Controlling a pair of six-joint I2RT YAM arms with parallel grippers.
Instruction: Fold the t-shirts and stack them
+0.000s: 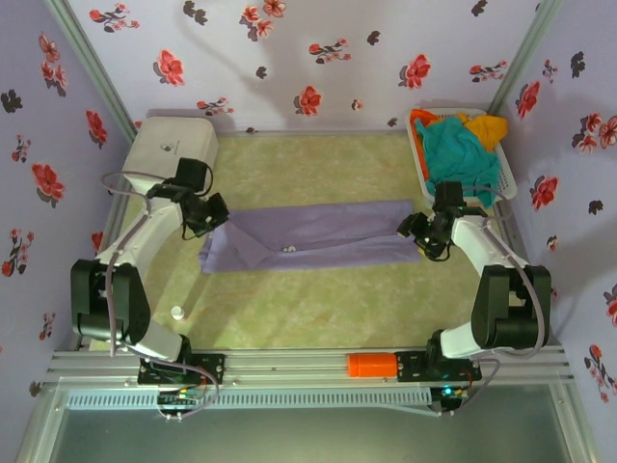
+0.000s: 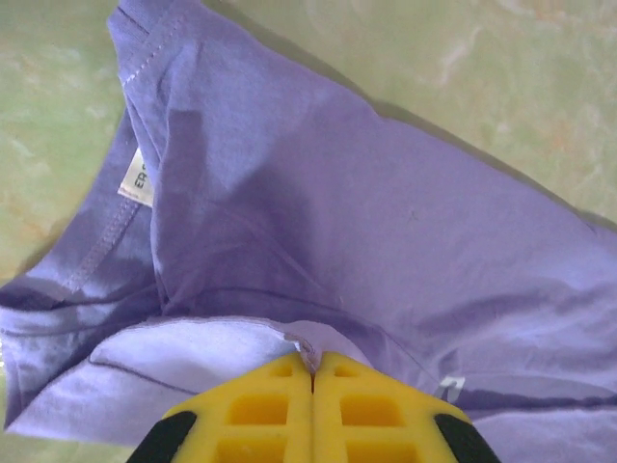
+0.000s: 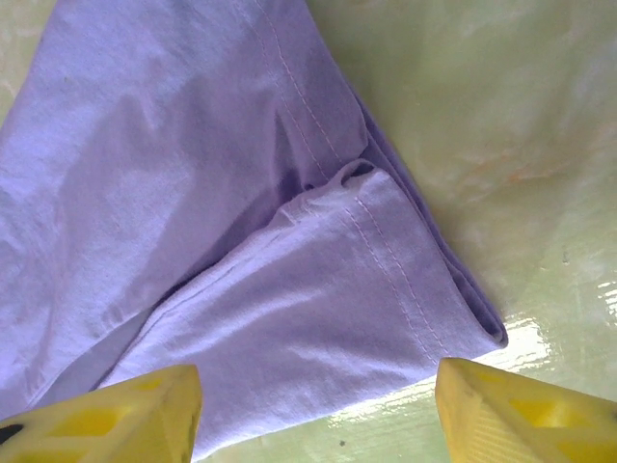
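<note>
Lavender t-shirt (image 1: 308,234) lies lengthwise across the desk (image 1: 289,304), left end pinched in the closed left hand (image 1: 217,216), right end under the open right hand (image 1: 413,230).

table (image 1: 318,299): green-yellow marbled top | white rounded box (image 1: 174,145): 10 o'clock corner | white slatted basket (image 1: 507,181): 2 o'clock corner | small white cap (image 1: 177,312): 8 o'clock, on table | orange cylinder (image 1: 371,365): 6 o'clock, on near rail | walls (image 1: 318,58): lilac, red-flowered

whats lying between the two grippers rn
The lavender t-shirt, folded into a long strip, fills the stretch from the left gripper to the right gripper on the green tabletop. The top external view shows it.
</note>
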